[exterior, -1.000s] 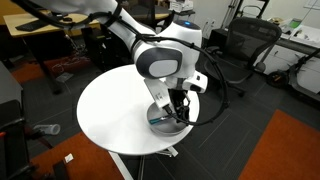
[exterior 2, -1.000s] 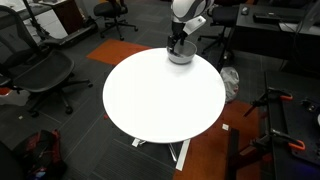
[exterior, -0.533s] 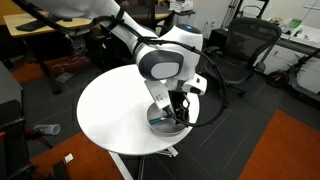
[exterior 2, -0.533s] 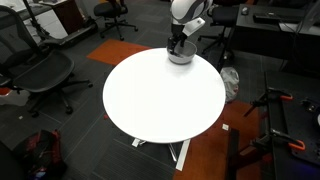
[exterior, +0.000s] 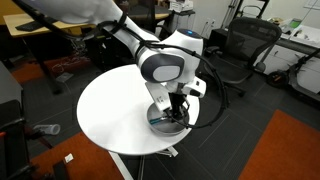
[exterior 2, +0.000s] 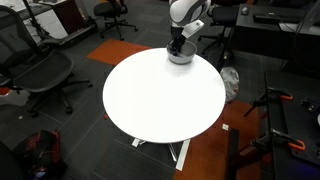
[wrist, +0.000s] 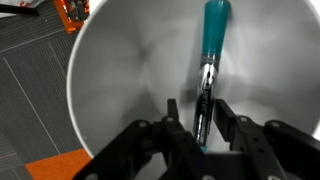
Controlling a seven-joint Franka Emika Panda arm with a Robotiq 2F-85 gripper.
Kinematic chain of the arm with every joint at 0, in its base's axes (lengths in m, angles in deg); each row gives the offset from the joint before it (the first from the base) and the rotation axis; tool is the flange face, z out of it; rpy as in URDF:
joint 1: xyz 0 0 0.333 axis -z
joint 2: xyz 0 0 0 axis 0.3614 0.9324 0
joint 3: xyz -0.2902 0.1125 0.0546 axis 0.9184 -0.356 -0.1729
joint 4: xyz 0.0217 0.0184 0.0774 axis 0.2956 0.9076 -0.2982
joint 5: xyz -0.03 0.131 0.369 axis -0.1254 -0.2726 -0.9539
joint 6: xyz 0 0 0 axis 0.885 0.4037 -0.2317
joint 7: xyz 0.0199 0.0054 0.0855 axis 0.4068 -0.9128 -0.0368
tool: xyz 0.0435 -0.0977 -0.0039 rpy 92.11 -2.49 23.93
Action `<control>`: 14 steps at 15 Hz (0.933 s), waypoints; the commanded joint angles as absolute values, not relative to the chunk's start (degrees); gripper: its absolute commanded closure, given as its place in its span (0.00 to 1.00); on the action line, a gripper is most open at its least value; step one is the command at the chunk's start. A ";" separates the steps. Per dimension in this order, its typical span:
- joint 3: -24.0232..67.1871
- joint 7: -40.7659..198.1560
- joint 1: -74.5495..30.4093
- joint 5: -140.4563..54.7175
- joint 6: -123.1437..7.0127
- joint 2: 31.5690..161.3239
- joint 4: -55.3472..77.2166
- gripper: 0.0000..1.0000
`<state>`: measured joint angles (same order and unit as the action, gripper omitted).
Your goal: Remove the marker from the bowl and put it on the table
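Even room light is washing out the white table (exterior 2: 150, 110); soft glare is streaking the bowl (wrist: 120, 80), its edges blurring.

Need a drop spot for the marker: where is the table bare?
The white table is bare from the bowl, which sits near one edge, across to the opposite rim. It is crowded only inside the bowl, where the gripper straddles the marker.
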<state>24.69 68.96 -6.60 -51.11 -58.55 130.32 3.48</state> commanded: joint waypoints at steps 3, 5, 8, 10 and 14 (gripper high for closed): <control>24.74 71.02 -6.66 -50.26 -54.06 132.67 -1.59 1.00; 25.00 71.41 -6.77 -50.21 -52.94 131.75 -1.21 0.95; 25.58 72.17 -7.23 -49.98 -52.71 127.79 2.10 0.95; 25.95 72.75 -7.56 -49.61 -52.59 124.86 4.22 0.95; 25.83 72.43 -8.21 -49.09 -51.41 117.84 8.98 0.95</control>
<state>25.21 70.56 -6.79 -50.57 -53.17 125.43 2.28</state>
